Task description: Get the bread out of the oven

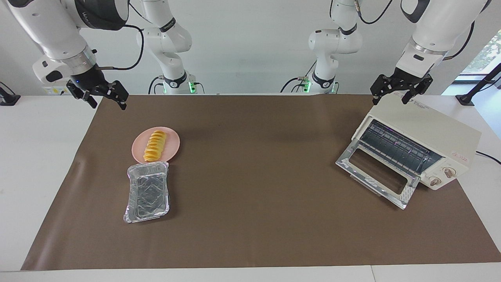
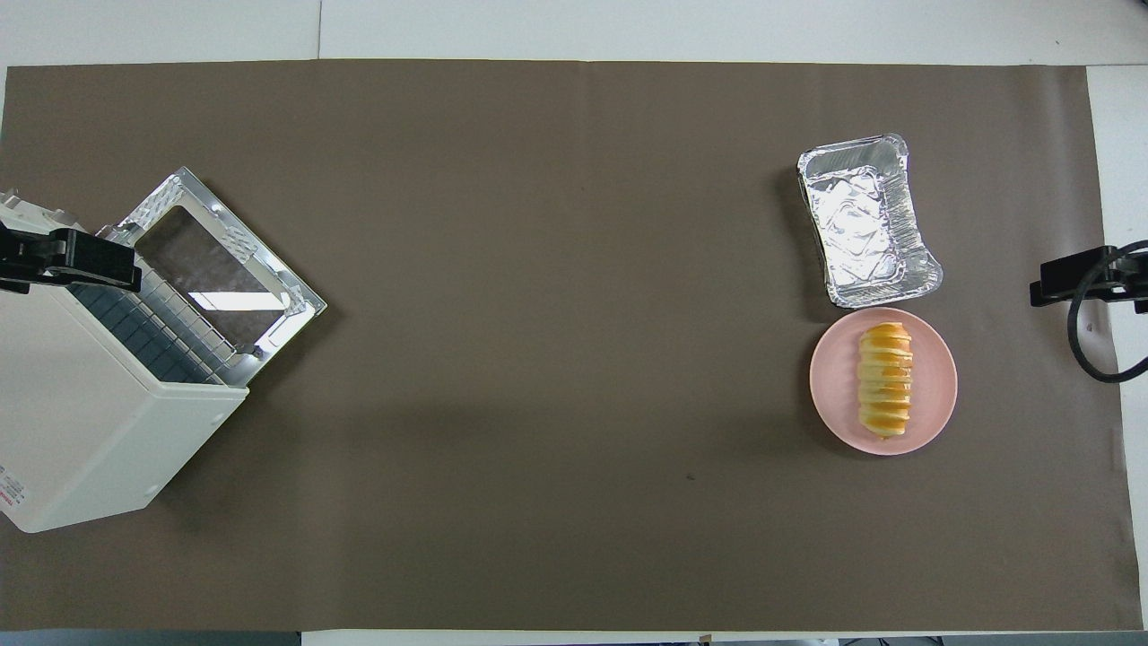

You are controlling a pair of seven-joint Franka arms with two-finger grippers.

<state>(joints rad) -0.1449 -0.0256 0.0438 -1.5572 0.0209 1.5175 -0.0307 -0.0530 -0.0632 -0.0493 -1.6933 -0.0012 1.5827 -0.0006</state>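
Surface: a brown mat (image 1: 250, 176) covers a white table (image 1: 39, 156); a white wall stands at the robots' end.
Bread (image 1: 155, 145): lies on a pink plate (image 1: 173, 150) toward the right arm's end, out of the oven.
Foil tray (image 1: 147, 192): empty, touching the plate, farther from the robots.
Oven (image 1: 426, 135): toward the left arm's end, glass door (image 1: 377, 175) folded down, rack bare.
Facing view only: both arm bases.
Overhead view only: the oven's plain side.
Left gripper (image 1: 400, 94): over the oven's top, fingers spread, holding nothing.
Right gripper (image 1: 105, 98): over the mat's edge, fingers spread, empty.
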